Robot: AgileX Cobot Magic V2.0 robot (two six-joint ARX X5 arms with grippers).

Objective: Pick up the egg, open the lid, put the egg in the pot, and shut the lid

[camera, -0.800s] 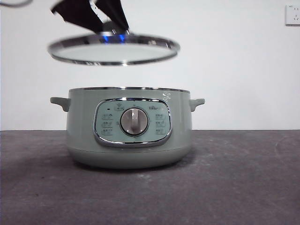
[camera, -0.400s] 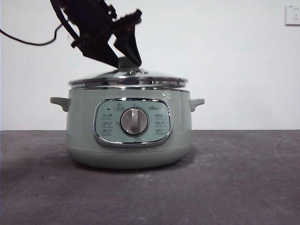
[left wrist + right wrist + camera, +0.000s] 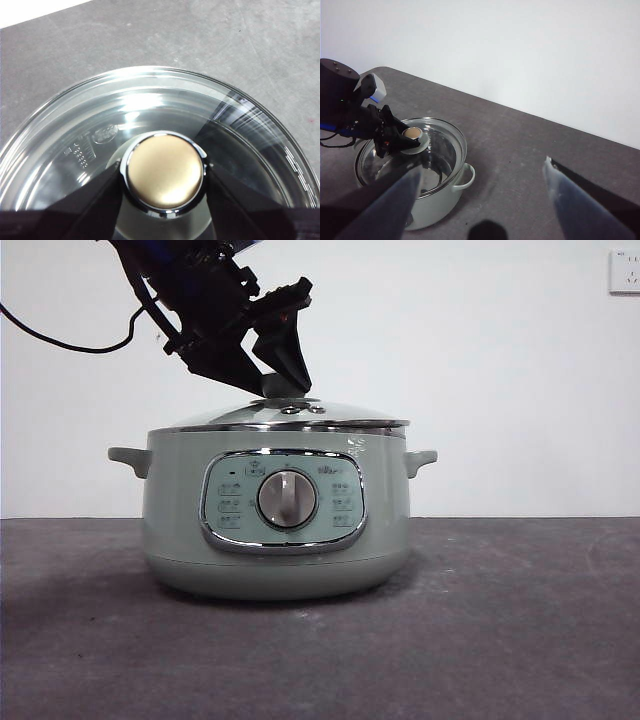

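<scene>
Left wrist view shows the left pincer [image 3: 165, 172] clamped on the domed glass lid [image 3: 150, 105], seating it onto the sage-green pot [image 3: 275, 530]; the right pincer [image 3: 480, 200] waits, jaws apart.

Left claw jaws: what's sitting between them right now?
The lid's knob sits between the left claw's jaws, one jaw on each side, touching it; the left wrist view shows it. Lid rests on the pot.

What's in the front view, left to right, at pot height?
Left handle → control panel with dial → right handle. Above, the left gripper grips the knob of the lid on the pot.
</scene>
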